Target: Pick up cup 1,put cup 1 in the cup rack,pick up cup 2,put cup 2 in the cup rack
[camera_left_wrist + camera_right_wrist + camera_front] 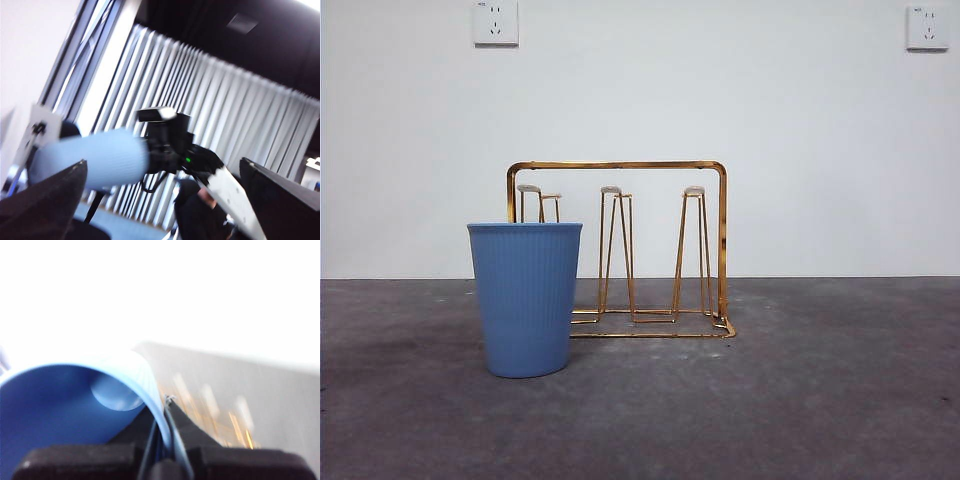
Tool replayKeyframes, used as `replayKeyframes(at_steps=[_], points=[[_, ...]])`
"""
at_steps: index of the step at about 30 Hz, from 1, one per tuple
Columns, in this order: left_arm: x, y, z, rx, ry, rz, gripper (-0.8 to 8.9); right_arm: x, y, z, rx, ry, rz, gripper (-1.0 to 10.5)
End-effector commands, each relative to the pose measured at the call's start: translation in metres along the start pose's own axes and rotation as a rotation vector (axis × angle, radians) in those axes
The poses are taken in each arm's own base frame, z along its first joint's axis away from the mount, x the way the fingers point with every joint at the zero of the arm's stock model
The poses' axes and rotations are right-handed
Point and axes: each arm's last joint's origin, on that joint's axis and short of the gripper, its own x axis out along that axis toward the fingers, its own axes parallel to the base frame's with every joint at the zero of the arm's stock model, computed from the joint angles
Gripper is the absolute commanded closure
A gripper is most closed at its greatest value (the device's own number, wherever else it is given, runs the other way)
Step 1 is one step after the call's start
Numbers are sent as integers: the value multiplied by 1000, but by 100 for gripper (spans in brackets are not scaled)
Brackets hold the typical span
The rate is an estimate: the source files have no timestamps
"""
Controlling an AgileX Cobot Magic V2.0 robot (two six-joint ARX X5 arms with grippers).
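Cup (525, 298) fronts cup rack (620, 250) left prong (529, 196); wall sockets (496, 22) behind.

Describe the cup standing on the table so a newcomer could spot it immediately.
Start from the gold wire cup rack standing mid-table before the white wall. Just in front of its left end stands a blue ribbed cup, upright and mouth up, hiding the rack's left corner. The other blue cup is gripped by the right end effector.

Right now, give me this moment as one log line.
right gripper: shut on held blue cup rim | left gripper: open, moving | cup rack: empty | second blue cup: on table
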Motion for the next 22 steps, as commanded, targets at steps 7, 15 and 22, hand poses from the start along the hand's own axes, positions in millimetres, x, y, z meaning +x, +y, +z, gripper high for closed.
replayKeyframes(at_steps=[7, 15, 22], points=[[33, 6, -16, -38, -166, -106, 92, -30, 27, 40, -27, -313, 197, 959], [58, 12, -33, -45, -313, -173, 92, -20, 22, 42, -16, -323, 205, 959], [88, 19, -39, -14, -365, -149, 92, 2, 27, 43, -5, -328, 283, 959]])
